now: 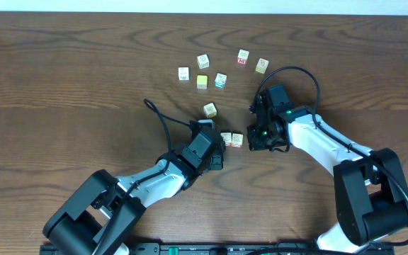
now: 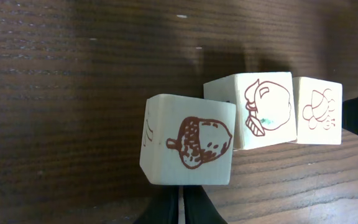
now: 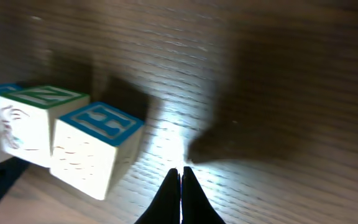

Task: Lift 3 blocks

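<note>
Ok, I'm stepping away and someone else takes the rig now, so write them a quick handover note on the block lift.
Left gripper: shut, empty, tips close to the acorn block; contact unclear.
Right gripper: shut, empty, tips beside the row's other end, not touching.
Blocks: acorn block, apple block and third block sit in a rough row between the grippers, acorn block skewed.
Done: nothing looks lifted.
Left: lift all three.
</note>
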You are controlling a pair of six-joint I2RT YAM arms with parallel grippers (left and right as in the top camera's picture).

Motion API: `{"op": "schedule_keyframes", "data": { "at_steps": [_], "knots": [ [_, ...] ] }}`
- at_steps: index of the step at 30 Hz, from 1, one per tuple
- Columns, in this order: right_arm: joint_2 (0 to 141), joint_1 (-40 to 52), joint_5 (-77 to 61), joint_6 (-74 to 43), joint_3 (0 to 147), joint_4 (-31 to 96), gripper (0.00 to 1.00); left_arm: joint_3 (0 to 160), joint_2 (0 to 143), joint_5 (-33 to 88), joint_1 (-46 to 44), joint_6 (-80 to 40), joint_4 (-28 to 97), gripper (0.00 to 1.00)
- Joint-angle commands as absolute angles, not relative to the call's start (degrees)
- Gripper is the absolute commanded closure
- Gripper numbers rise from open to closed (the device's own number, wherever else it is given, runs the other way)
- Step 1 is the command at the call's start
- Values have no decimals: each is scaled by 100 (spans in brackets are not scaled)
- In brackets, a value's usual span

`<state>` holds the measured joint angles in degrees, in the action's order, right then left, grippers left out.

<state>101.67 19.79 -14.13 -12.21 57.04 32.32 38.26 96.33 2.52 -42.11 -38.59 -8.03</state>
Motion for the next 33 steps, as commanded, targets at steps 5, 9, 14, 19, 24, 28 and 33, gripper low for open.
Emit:
{"op": "schedule_keyframes", "data": {
  "at_steps": [5,9,14,19,24,28,33],
  "knots": [
    [10235,2014,-1704,-1396,5758,3186,99,3581,9918,12,-4180,-3756,-679,93],
    [10235,2014,-1704,-1391,5758,3183,99,3581,9918,-73,-4180,-3756,-705,93],
    [10235,2014,-1896,-1391,5758,3092,99,3581,9918,-73,-4180,-3758,-755,93],
    [10235,2014,-1966,-1391,5758,2995,99,3581,9918,-71,-4180,-3760,-897,93],
    [10235,2014,-1966,-1391,5758,2998,99,3581,9918,-51,-4182,-3828,-954,93],
    [10235,2016,-1966,-1391,5758,2995,99,3581,9918,-43,-4182,-3894,-993,93],
    [10235,2014,-1966,-1391,5758,2991,99,3581,9918,86,-4182,-3894,-1131,93]
  ]
}}
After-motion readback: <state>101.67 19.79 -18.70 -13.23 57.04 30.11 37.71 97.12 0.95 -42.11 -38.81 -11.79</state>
